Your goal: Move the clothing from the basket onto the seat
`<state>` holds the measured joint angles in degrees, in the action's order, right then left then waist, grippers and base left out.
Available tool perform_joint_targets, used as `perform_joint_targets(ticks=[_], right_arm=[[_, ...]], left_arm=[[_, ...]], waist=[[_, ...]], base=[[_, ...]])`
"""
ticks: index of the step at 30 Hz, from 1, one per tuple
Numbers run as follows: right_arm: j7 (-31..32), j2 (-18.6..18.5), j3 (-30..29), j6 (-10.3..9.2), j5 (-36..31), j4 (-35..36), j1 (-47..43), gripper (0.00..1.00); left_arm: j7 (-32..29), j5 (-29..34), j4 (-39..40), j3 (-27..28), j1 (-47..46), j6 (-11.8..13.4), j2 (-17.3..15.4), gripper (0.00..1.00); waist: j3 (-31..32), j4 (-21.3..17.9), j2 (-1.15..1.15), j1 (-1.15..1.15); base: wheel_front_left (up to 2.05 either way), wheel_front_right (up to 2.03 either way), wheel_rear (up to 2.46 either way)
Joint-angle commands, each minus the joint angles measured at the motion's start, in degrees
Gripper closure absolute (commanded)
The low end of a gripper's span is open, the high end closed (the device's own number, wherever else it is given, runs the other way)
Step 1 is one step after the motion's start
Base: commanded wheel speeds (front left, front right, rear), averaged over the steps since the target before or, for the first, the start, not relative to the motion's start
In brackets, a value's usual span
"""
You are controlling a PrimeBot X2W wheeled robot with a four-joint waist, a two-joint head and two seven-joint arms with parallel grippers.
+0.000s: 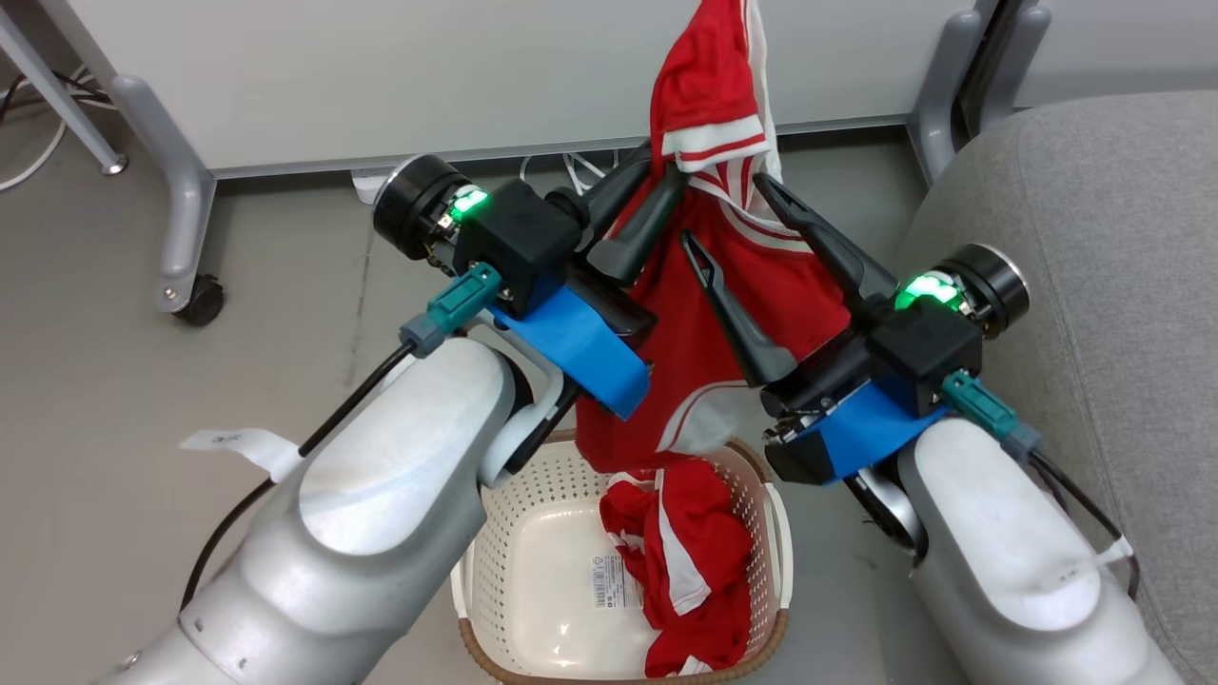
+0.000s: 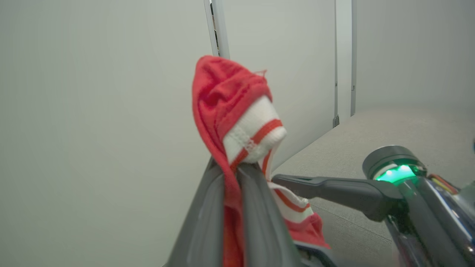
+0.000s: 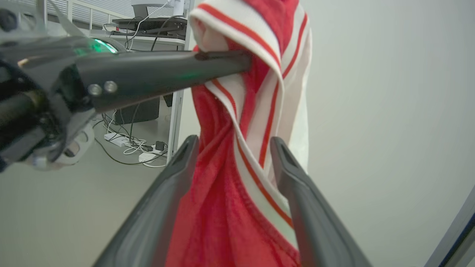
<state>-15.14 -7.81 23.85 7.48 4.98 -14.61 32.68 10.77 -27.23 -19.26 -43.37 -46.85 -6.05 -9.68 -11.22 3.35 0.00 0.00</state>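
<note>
Now left pincer (image 1: 668, 167) clamps red garment (image 1: 709, 323) above basket (image 1: 502, 557).

Head camera: high, looking steeply down at basket (image 1: 761, 533) on floor (image 1: 95, 381), sofa (image 1: 1094, 238) along right edge. Left wrist camera: close behind my left hand (image 2: 230, 167), facing pale wall panel (image 2: 92, 129). Right wrist camera: close behind my right hand (image 3: 234, 141), facing same panel, floor cables (image 3: 130, 144) at left. All three views share hanging red garment (image 1: 704, 95); each wrist view catches my other hand.
</note>
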Motion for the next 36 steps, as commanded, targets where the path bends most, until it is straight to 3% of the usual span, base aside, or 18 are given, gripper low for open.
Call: perform_joint_targets(ticks=[1, 9, 10, 11, 36], right_arm=[[0.0, 0.3, -0.1, 0.03, -0.5, -1.4, 1.6, 0.00], [0.0, 1.9, 1.4, 0.03, 0.5, -8.6, 4.6, 0.00], [0.0, 2.1, 1.7, 0.03, 1.2, -9.4, 4.8, 0.63], [0.0, 2.2, 2.1, 0.03, 1.6, -10.0, 5.0, 1.00], [0.0, 2.7, 2.5, 0.03, 3.1, -9.4, 4.1, 1.00]], left_arm=[[0.4, 0.1, 0.3, -0.3, -0.7, 0.2, 0.3, 1.00], [0.5, 0.4, 1.2, -1.9, -1.0, 0.0, 1.3, 1.00], [0.5, 0.4, 1.3, -2.1, -0.9, 0.0, 1.3, 1.00], [0.5, 0.4, 1.3, -2.2, -0.9, 0.0, 1.4, 1.00], [0.7, -0.5, 0.4, -3.5, -1.1, 0.4, 0.7, 1.00]], waist=[[-0.2, 0.2, 0.00, 0.00], [-0.6, 0.8, 0.00, 0.00], [-0.6, 0.9, 0.00, 0.00], [-0.5, 0.9, 0.00, 0.00], [-0.4, 0.3, 0.00, 0.00]], base=[[0.00, 0.00, 0.00], [0.00, 0.00, 0.00], [0.00, 0.00, 0.00], [0.00, 0.00, 0.00], [0.00, 0.00, 0.00]])
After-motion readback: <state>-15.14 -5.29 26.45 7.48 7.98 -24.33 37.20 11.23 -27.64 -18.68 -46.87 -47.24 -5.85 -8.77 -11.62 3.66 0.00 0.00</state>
